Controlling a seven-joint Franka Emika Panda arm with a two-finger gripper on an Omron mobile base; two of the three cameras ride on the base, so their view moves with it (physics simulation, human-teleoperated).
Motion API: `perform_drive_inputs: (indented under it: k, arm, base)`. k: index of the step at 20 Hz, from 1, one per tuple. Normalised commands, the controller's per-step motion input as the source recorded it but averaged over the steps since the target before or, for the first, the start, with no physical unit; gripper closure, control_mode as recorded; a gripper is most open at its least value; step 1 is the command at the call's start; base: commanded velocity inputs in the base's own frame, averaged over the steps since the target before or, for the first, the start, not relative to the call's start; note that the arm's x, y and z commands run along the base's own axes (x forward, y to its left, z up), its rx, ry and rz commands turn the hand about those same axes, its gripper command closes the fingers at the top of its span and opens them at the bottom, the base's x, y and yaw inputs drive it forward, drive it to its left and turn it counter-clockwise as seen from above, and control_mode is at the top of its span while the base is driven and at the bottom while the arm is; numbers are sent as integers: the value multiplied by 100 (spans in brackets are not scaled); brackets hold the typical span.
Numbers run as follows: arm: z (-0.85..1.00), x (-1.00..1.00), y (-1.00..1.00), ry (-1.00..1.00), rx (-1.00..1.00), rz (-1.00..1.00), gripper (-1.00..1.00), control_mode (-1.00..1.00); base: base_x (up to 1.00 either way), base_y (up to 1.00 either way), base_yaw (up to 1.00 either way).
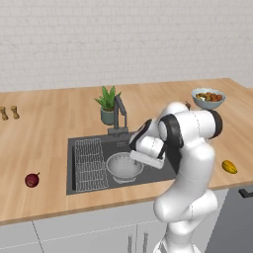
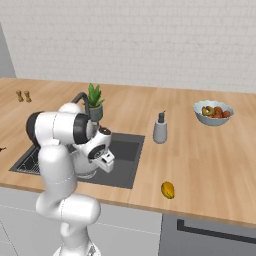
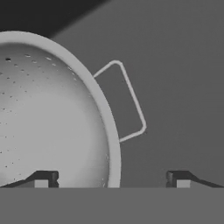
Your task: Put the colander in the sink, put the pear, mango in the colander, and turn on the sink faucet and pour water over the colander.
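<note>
— Down in the sink (image 1: pixel 79 148), what stands there?
— The colander (image 1: pixel 124 167), upright, at 3 o'clock from the wire rack (image 1: pixel 90 164). The tool (image 3: pixel 112 179) is just above its rim; its fingers are wide apart and hold nothing.
— And the fruit?
— On the tabletop (image 1: pixel 49 128): the pear (image 1: pixel 32 180) lies at 9 o'clock from the sink, the mango (image 1: pixel 229 167) at 3 o'clock. The faucet (image 1: pixel 119 114) stands at 12 o'clock.

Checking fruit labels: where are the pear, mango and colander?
pear (image 1: pixel 32 180), left base view, middle of its red body.
mango (image 2: pixel 168 190), right base view, middle of its skin.
colander (image 1: pixel 123 167), left base view, inner wall.
</note>
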Motion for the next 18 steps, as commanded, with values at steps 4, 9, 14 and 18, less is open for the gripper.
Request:
perform_drive_inputs:
  k: [4, 9, 14, 18]
  arm:
    - [66, -33, -40, 0, 0, 0, -100, -100]
    - [67, -54, -40, -1, 0, 0, -100, -100]
    - [65, -45, -41, 0, -2, 0, -100, -100]
    - [64, -52, -43, 0, -11, 4, -100, -100]
  base:
    - [0, 0, 0]
    - [0, 0, 0]
    - [0, 0, 0]
    - [0, 0, 0]
